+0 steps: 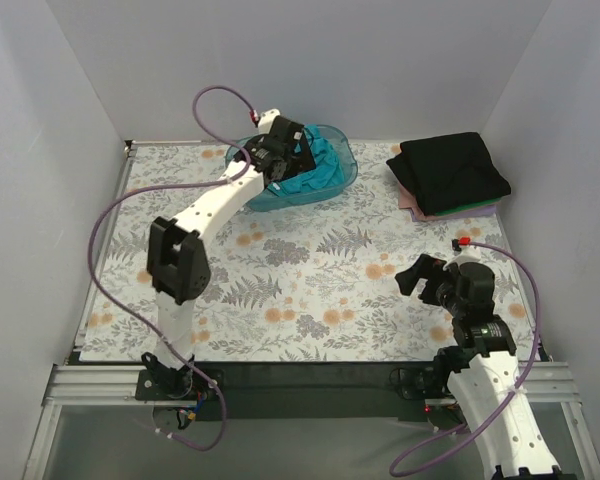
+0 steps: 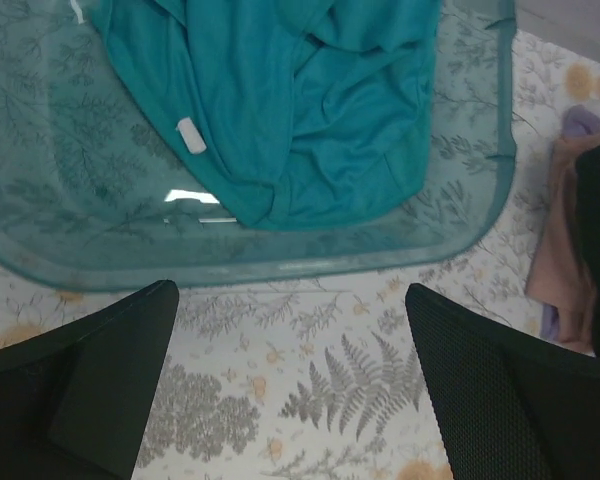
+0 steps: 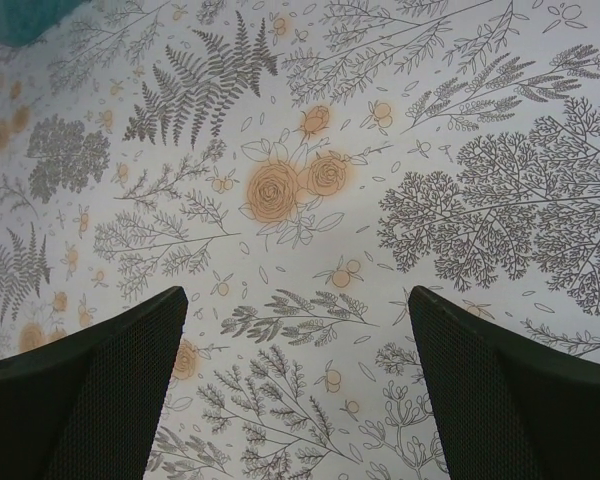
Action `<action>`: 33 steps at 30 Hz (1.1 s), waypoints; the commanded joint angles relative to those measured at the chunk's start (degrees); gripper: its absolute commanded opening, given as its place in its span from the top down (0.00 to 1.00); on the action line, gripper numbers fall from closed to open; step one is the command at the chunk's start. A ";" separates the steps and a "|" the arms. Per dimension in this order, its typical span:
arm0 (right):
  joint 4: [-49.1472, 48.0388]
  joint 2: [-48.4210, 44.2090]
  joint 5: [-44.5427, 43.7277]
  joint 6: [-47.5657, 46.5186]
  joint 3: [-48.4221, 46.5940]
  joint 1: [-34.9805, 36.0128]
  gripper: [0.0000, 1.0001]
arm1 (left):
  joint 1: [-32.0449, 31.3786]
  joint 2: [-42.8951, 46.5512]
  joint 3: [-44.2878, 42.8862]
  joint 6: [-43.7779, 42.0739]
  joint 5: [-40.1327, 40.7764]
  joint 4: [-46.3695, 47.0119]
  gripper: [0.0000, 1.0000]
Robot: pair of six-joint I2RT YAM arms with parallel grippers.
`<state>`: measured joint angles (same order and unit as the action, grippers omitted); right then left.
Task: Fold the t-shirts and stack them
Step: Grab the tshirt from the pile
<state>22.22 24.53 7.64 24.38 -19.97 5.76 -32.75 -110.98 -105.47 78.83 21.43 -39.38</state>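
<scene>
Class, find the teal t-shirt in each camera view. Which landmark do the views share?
Top external: far centre, teal t-shirt in the tub.
Left wrist: upper middle, in the tub.
Right wrist: only a teal sliver top-left; shirt or tub unclear.
Shared landmark: the floral table cover.

We see a translucent teal tub (image 1: 345,172) just ahead of and below the left gripper (image 2: 290,292), and its rounded near rim runs across just beyond that gripper. A floral table cover (image 3: 300,190), with grey ferns and orange roses, lies directly under the right gripper (image 3: 298,297) and spreads on beneath the tub. Plain white walls (image 1: 310,60) rise beyond both grippers, and an aluminium rail (image 1: 90,381) sits behind them.
</scene>
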 commanded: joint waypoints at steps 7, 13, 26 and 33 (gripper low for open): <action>-4.73 2.18 2.47 -1.09 1.34 0.04 0.02 | 5.94 -26.83 -29.28 -10.36 1.61 -3.10 0.02; -4.82 4.21 5.02 -2.06 1.07 0.13 0.02 | 8.58 -31.83 -27.33 -6.76 -0.77 5.27 0.02; -4.81 2.89 2.99 -1.71 1.25 0.04 0.02 | 9.20 -42.83 -29.35 -4.91 -7.54 11.95 0.41; -4.82 3.15 4.40 -1.71 1.42 0.13 0.02 | 9.37 -39.06 -29.79 -3.86 -5.08 17.22 1.00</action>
<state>19.51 27.86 10.92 23.35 -18.87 5.76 -23.35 -152.11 -134.74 74.15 16.01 -24.56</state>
